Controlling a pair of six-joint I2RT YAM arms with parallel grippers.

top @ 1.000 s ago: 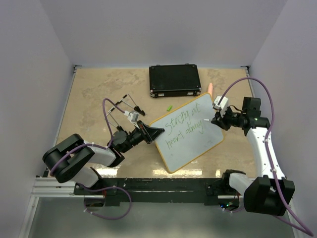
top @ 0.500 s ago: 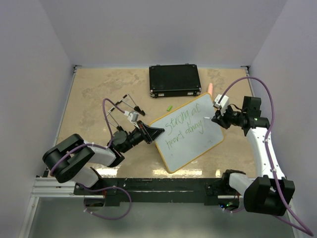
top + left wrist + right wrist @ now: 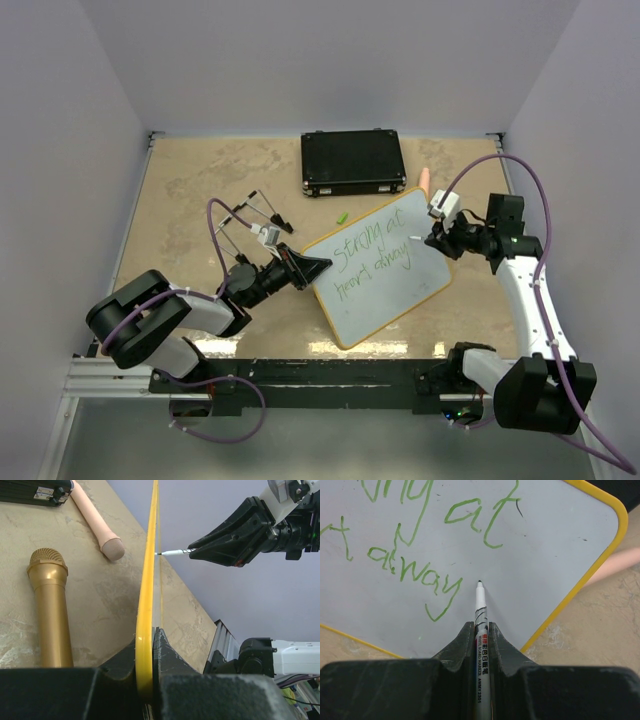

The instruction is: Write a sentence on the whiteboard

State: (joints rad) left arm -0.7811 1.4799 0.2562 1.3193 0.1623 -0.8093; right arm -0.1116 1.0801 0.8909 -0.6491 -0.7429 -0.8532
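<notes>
The whiteboard [image 3: 385,295], white with a yellow rim, stands propped at a tilt in the middle of the table. My left gripper [image 3: 318,266] is shut on its left edge; in the left wrist view the yellow rim [image 3: 146,580] runs between the jaws of that gripper [image 3: 150,636]. The sentence [image 3: 372,255] is green handwriting in two lines, ending in "at" and "away" [image 3: 415,570]. My right gripper [image 3: 480,626] is shut on a white marker [image 3: 481,612]. The marker's tip is at the board's face, just right of "away".
A black case [image 3: 352,162] lies at the back. A green cap [image 3: 342,216] and thin black stands [image 3: 255,210] lie left of the board. Behind the board lie a gold microphone [image 3: 49,610] and a pink one [image 3: 97,525].
The right gripper with the marker has shifted very slightly toward the far side. The left arm and the board have stayed still.
</notes>
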